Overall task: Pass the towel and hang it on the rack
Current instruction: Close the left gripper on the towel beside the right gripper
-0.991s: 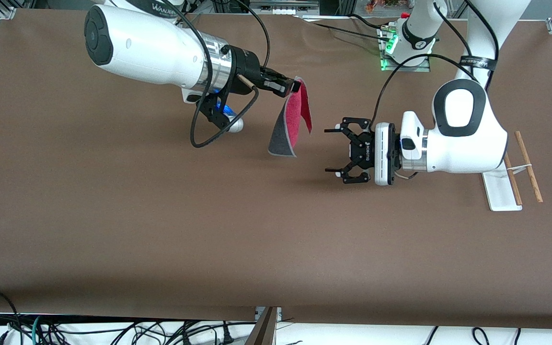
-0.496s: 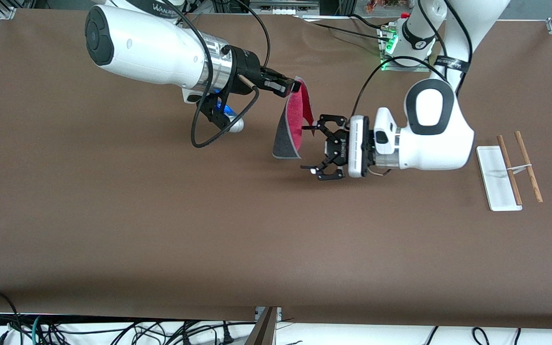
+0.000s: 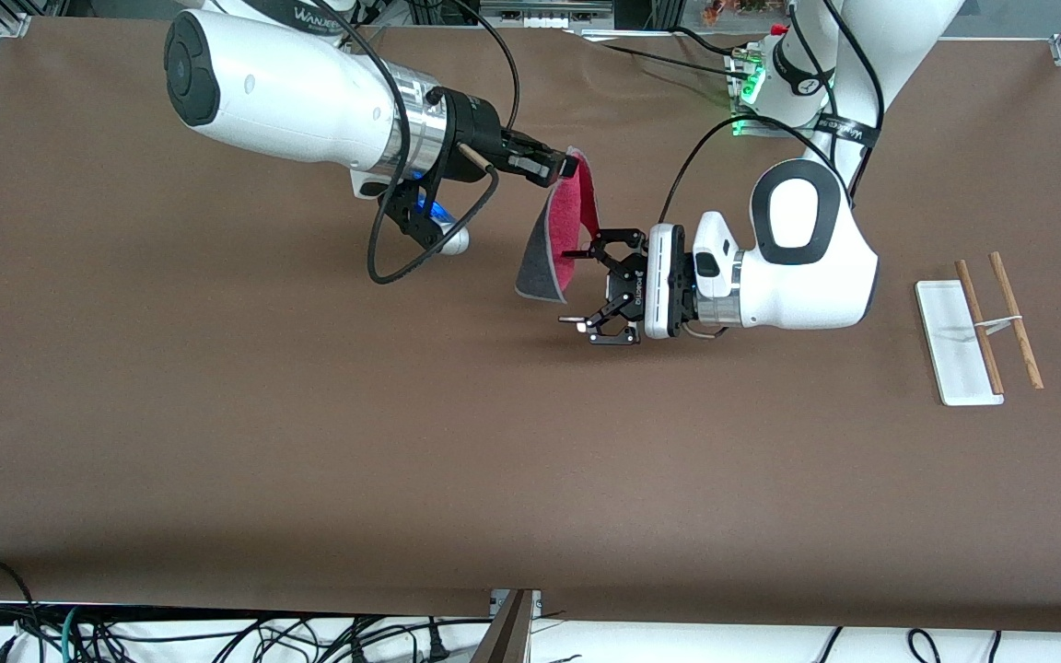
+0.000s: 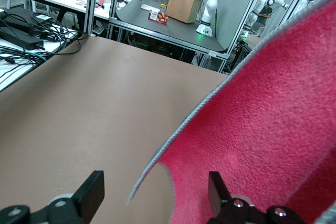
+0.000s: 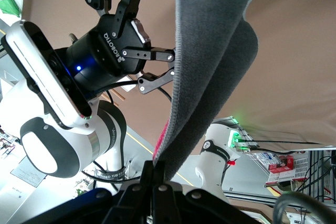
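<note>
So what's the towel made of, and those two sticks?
The towel looks like soft fleecy cloth: fuzzy pink-red face, dark grey back, drooping in folds from the right gripper. The rack has two brown rods, probably wood, on a smooth white base, likely plastic.

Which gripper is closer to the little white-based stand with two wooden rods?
Left. The left gripper hangs open at the pink-red towel mid-table; the right gripper, holding it, is farther from the rack.

The front camera sits high up and looks down at the whole brown table (image 3: 309,414), facing both robots. The left wrist camera looks out very close at the soft pink-red and grey towel (image 4: 262,129). The right wrist camera looks along that same towel (image 5: 210,66). All three views share it.
</note>
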